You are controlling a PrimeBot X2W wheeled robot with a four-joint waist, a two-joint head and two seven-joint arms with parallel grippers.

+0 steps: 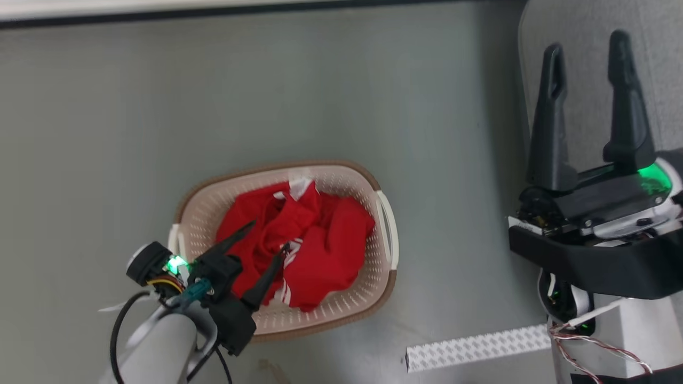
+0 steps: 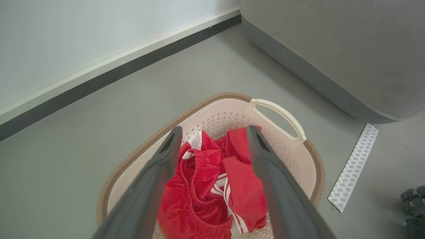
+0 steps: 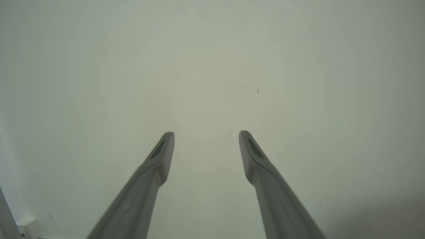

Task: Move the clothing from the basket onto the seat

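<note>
Left pincer (image 1: 269, 234) spread over the basket (image 1: 349, 301); right pincer (image 1: 587, 41) spread and empty before the seat (image 1: 661, 64).
At the left, the left pincer's two dark fingers stand apart and hold nothing, their tips aimed at the clothing (image 1: 331, 240). It is a crumpled red heap with white stripes, lying inside the cream basket on the grey floor (image 1: 373, 96). Whether the tips touch the fabric cannot be told. Right of the basket, a white patterned strip (image 1: 475, 349) lies flat on the floor. Farther right, the right pincer is raised with its fingers wide apart, in front of the grey seat, which stands near the basket without touching it.
</note>
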